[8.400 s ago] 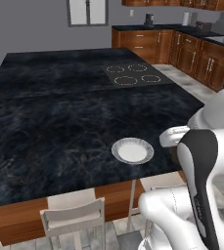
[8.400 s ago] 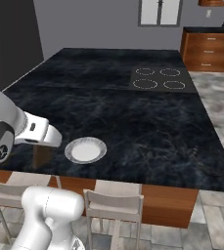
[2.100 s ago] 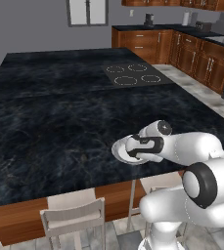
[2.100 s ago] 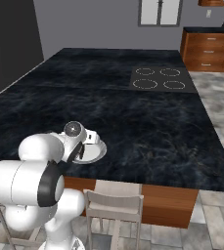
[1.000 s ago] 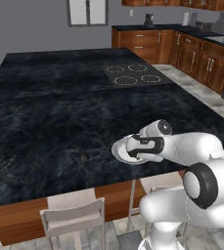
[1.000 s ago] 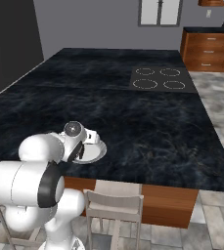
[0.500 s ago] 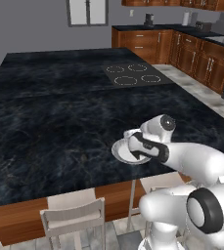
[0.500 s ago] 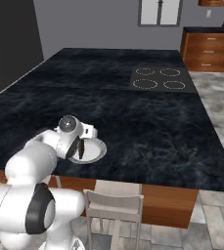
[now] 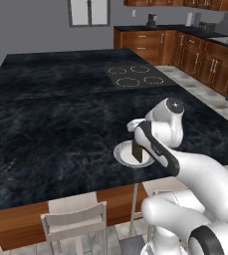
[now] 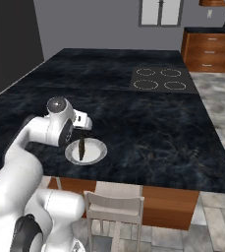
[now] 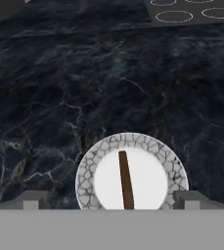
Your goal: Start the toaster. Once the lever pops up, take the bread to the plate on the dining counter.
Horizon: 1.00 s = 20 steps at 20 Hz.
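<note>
Low in the hand view, just above the grey band: one bread (image 11: 126, 179) slice standing on edge on the middle of one plate (image 11: 133, 176), seen edge-on as a thin brown strip. Near the centre of the left base view, claw (image 9: 137, 145) above that slice; grip open (fingers wide apart in the hand view). Best left standing there, with the claw moving away. Farther off, upper right of frame: four cooktop rings (image 9: 130, 75) on the single bench (image 9: 46, 119).
</note>
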### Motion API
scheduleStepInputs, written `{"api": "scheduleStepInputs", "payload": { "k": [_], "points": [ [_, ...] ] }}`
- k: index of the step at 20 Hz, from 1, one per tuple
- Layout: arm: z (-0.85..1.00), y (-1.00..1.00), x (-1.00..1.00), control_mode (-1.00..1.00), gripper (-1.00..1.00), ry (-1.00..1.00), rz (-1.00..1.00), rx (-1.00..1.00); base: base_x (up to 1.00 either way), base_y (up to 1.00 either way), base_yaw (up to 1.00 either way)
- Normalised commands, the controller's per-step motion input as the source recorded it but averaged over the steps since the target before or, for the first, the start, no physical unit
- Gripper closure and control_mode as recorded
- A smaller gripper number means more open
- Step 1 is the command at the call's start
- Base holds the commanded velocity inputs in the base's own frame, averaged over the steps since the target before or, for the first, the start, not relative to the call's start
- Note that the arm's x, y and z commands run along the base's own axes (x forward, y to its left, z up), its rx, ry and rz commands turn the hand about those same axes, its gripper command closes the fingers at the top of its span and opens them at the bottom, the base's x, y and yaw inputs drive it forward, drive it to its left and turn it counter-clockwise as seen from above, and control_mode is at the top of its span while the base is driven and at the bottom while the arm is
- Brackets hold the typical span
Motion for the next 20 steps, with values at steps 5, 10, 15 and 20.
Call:
{"api": "scheduleStepInputs", "payload": {
  "k": [5, 10, 15, 20],
  "points": [
    [0.56, 0.00, -0.62, -1.00, -1.00, 0.16, -0.02, 0.00, 0.00, 0.00, 0.00],
    [0.32, -0.09, -0.83, -1.00, -1.00, 0.09, -0.01, 0.00, 0.00, 0.00, 0.00],
    [0.24, -0.19, -0.84, -1.00, -1.00, 0.05, 0.00, 0.00, 0.00, 0.00, 0.00],
    [0.21, -0.17, -0.73, -1.00, -1.00, 0.03, -0.02, 0.00, 0.00, 0.00, 0.00]
  ]
}}
